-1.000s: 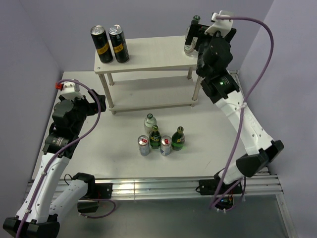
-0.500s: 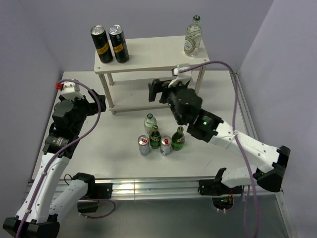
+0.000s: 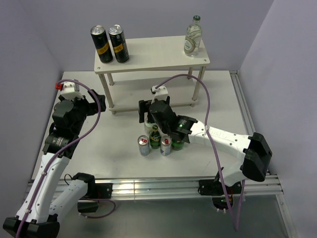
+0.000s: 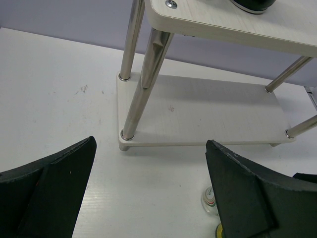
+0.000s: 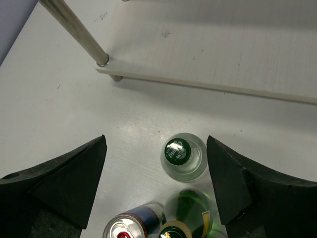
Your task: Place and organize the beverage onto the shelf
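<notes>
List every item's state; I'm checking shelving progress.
Placed clear bottle: upright, top tier.
Black cans: upright, top tier.
Waiting clear bottle: upright, capped, below right fingers.
Green bottles: upright, table.
Silver cans: upright, table.
Left fingers: open, empty.
Right fingers: open.

Shelf boards (image 4: 213, 106): looked matt, smooth, off-white.
Shelf legs (image 4: 141, 94): gleamed as polished metal.
Clear bottle (image 5: 184, 157), before the shelf: was glossy glass.
Can (image 5: 131, 223), nearer still: showed shiny metal.
Table (image 5: 54, 109): appeared matt, faintly ribbed.

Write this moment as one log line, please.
right gripper: open, above clear bottle on table | left gripper: open, empty | shelf top: second clear bottle, two black cans
</notes>
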{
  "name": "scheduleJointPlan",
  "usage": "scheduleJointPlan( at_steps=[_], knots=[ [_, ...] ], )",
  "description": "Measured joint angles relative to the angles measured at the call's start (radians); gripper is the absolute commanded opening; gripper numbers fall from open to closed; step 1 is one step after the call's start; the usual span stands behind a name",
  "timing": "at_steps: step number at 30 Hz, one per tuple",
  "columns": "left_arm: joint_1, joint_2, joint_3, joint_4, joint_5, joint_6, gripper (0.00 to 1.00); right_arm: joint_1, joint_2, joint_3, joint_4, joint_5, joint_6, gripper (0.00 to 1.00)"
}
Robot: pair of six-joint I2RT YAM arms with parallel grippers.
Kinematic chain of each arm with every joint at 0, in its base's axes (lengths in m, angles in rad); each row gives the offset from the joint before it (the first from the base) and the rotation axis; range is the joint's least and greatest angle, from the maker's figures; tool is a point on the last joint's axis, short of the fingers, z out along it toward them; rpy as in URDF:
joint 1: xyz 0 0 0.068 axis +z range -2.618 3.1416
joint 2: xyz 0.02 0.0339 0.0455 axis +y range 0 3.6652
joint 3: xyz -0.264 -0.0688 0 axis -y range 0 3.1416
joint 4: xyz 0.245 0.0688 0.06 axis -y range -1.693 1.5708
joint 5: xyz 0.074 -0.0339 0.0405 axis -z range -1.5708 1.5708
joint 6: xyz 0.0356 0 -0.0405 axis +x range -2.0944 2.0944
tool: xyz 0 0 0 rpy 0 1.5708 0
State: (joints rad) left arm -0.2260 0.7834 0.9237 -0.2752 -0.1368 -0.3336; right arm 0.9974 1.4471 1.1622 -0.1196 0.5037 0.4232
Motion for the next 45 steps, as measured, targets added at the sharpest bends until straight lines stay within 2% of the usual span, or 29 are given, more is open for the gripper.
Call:
scheduleJointPlan(
  at_steps=[14,37,43,45],
  knots=[
    [0.000,-0.005,0.000,0.000,0.000,0.000,0.99,0.013,0.076,-0.071,-0.016,0.013,0.089,0.83],
    [0.000,-0.010,0.000,0.000,0.000,0.000,0.99,0.013,0.155,0.005,-0.007,0.073,0.077,0.80],
    [0.000,-0.010,0.000,0.000,0.000,0.000,0.99,0.013,0.157,0.011,-0.027,0.085,0.069,0.69],
    [0.000,-0.012,0.000,0.000,0.000,0.000,0.99,0.013,0.161,0.017,-0.034,0.090,0.064,0.63]
  ],
)
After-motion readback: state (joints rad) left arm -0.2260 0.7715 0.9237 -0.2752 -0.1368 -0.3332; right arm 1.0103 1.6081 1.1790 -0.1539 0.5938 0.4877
